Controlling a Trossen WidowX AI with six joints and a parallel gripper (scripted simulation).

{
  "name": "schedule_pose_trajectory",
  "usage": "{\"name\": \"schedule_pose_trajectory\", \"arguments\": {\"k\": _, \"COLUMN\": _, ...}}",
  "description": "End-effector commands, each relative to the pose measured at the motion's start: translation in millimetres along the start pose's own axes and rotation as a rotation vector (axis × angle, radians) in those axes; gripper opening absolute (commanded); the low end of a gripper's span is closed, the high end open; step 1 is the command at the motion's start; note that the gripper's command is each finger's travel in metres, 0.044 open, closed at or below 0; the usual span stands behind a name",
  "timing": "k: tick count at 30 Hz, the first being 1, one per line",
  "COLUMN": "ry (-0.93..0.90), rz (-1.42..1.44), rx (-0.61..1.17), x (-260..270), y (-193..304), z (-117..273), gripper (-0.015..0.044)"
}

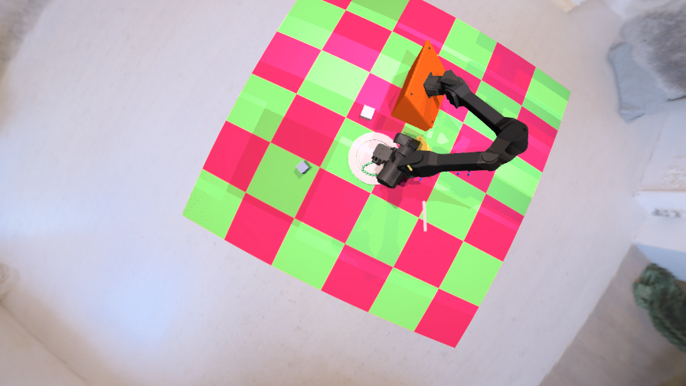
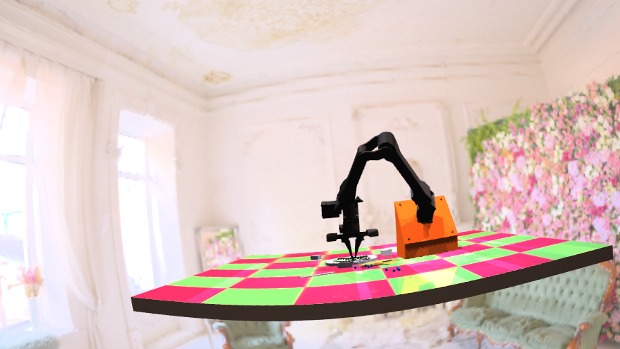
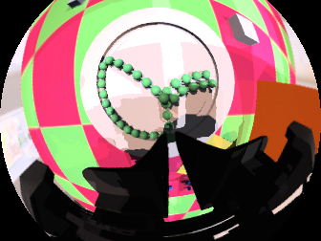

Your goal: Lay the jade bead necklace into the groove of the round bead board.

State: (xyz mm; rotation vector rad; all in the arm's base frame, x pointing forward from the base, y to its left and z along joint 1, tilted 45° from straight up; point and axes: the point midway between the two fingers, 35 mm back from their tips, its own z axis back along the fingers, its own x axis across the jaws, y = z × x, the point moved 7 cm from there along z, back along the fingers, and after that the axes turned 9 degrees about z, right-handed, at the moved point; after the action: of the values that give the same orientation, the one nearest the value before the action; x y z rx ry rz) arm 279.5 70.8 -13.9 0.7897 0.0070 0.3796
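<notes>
The round bead board [image 1: 357, 152] [image 2: 330, 265] [image 3: 91, 91] is whitish, with a thin dark circular groove. The jade bead necklace [image 1: 368, 173] [image 3: 102, 84] lies on it. In the wrist view its left side curves close along the groove, an upper strand cuts inward to the middle, and a doubled strand reaches right to the groove. A short strand runs from the middle down to my fingertips. My gripper [image 2: 353, 258] [image 3: 170, 136] is low at the near edge of the groove, shut on a bead of the necklace. The fingertips are hidden from the top view.
An orange arm base [image 1: 416, 93] [image 2: 425, 232] [image 3: 282, 112] stands near the board. A white block [image 1: 367, 112] [image 2: 385, 251] [image 3: 242, 30] and a grey block [image 1: 302, 167] [image 2: 315, 257] lie around it. A yellow piece [image 2: 377, 262], small blue beads [image 1: 420, 179] and a white stick [image 1: 424, 216] lie nearby.
</notes>
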Motion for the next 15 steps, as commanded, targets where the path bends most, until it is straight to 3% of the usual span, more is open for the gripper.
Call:
{"name": "schedule_pose_trajectory", "arguments": {"k": 1, "ry": 0.001, "rz": -0.007, "rx": 0.005, "x": -4.3, "y": 4.0, "z": -0.7, "gripper": 0.0}}
{"name": "schedule_pose_trajectory", "arguments": {"k": 15, "ry": 0.001, "rz": -0.007, "rx": 0.006, "x": -4.4, "y": 4.1, "z": -8.6, "gripper": 0.0}}
